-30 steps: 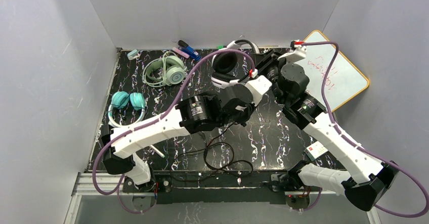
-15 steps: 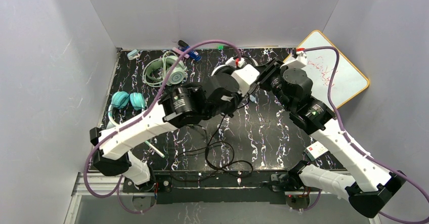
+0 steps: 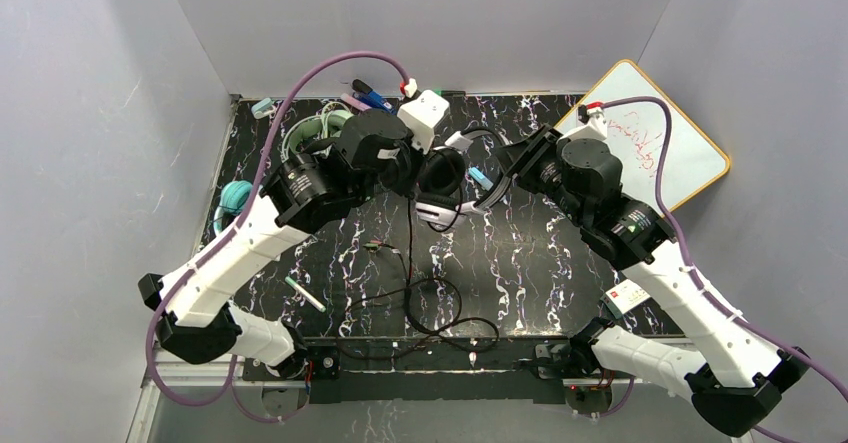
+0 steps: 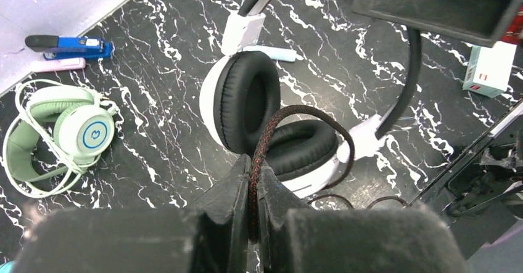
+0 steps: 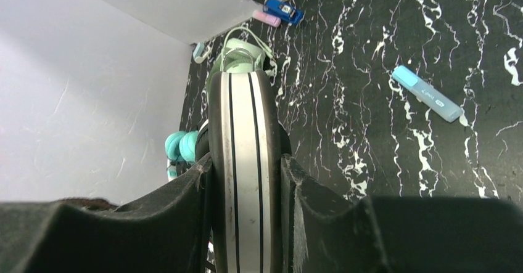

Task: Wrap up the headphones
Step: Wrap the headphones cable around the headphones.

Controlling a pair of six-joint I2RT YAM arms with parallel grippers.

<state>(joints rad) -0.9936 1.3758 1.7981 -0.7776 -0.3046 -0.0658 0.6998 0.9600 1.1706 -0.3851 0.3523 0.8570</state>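
The fixed camera hangs high behind the 2 arm bases and looks steeply down, taking in the whole table (image 3: 530, 263) out to the back wall. The left wrist camera peers down past the left gripper (image 4: 251, 177), close above the black-and-white headset (image 4: 247, 100), with the mint-green headset (image 4: 74, 134) further off at its left. The right wrist camera sits high, looking down at a slant across the tabletop toward the far left corner, with the headset's band (image 5: 243, 113) hard against the lens inside the right gripper (image 5: 243, 162). All 3 views share the mint-green headset, the blue highlighter (image 5: 427, 94) and the marbled tabletop.
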